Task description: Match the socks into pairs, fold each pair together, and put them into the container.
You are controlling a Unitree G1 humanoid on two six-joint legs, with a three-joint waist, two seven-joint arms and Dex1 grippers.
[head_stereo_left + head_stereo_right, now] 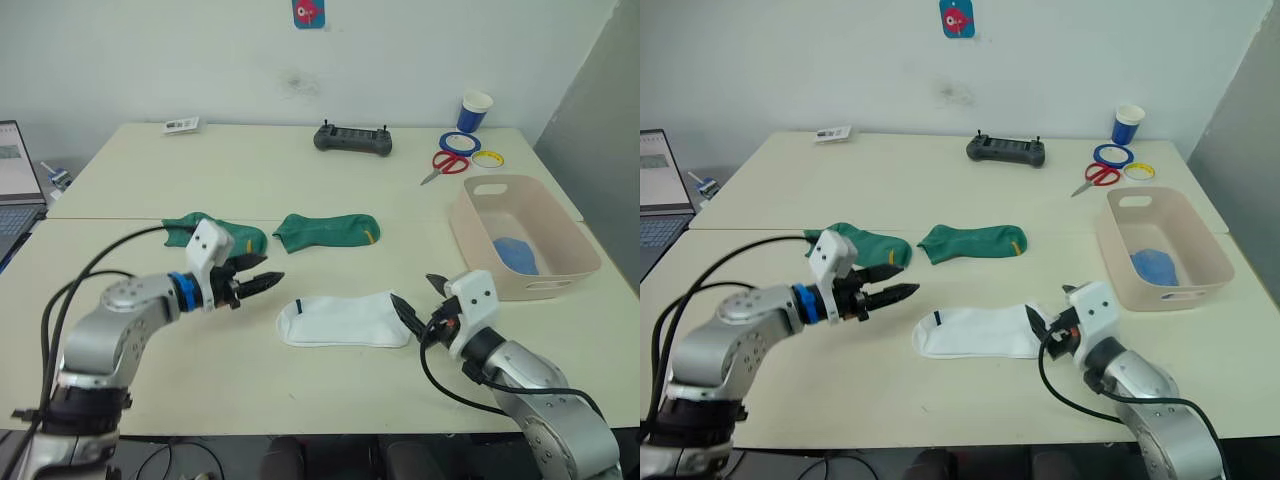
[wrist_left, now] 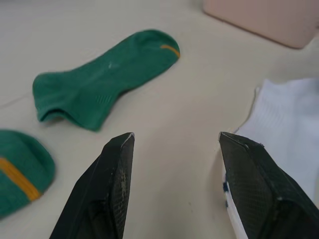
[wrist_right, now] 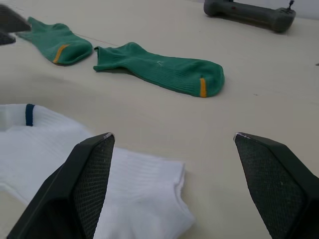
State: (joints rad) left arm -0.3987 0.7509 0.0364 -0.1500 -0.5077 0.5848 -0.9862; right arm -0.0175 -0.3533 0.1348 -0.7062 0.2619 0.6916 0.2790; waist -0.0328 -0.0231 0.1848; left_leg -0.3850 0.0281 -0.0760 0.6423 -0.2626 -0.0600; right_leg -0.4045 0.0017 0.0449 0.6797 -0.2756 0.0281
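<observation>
Two green socks lie side by side at mid-frame, one (image 1: 327,230) clear, the other (image 1: 214,233) partly behind the left gripper (image 1: 262,282), whose fingers are parted over bare surface (image 1: 300,170). Below them the white socks (image 1: 343,320) lie stacked, the right gripper (image 1: 418,300) spread wide at their cuff. At right, the pink container (image 1: 573,245) holds a blue sock (image 1: 515,253).

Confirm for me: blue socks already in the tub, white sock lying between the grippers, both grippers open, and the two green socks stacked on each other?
Not quite. The two green socks are not stacked; the left eye view shows them side by side, apart, flat on the table. The rest holds: blue socks in the tub, white sock between the open left gripper and right gripper.
</observation>
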